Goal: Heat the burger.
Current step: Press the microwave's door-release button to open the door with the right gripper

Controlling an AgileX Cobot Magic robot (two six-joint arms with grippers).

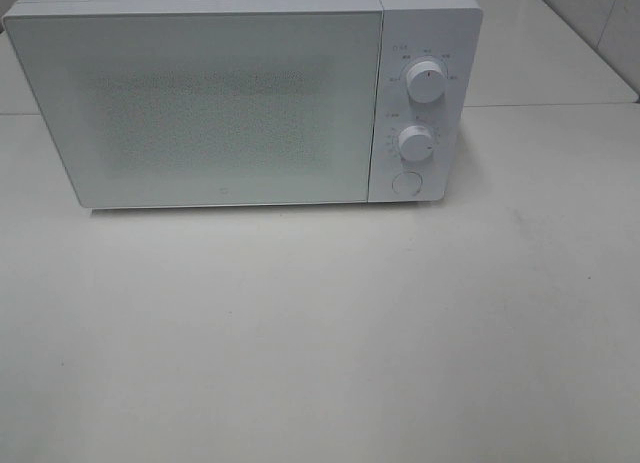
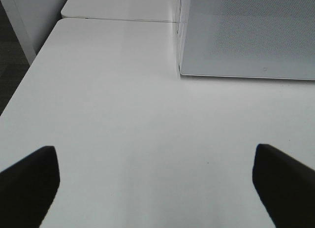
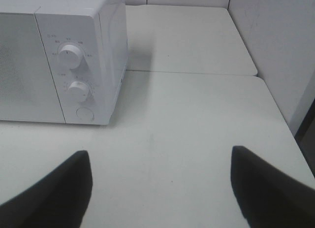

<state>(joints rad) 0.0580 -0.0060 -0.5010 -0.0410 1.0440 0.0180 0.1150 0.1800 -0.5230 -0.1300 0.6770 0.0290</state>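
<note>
The white table fills most of every view and lies bare under and between both pairs of jaws. A seam splits it from a second slab further back.

The white microwave stands on the table ahead of both grippers, well apart from them. Its door is closed, and its speckled front hides the inside. Seen from the left jaws, the door's near corner lies ahead and off to their right. Seen from the right jaws, the panel lies ahead and off to their left.

The left gripper hangs low over the table with its two dark jaws spread wide. They hold nothing and touch nothing; only bare tabletop shows between them.

The right gripper is also spread wide, a little less than the left. Its jaws are empty, over bare tabletop. A wall runs close along their right side.

On the panel, the upper knob sits above the lower knob, and a round button sits below both. All three are far ahead of the right jaws.

The burger shows in no view, so its place cannot be told; neither pair of jaws holds it.
</note>
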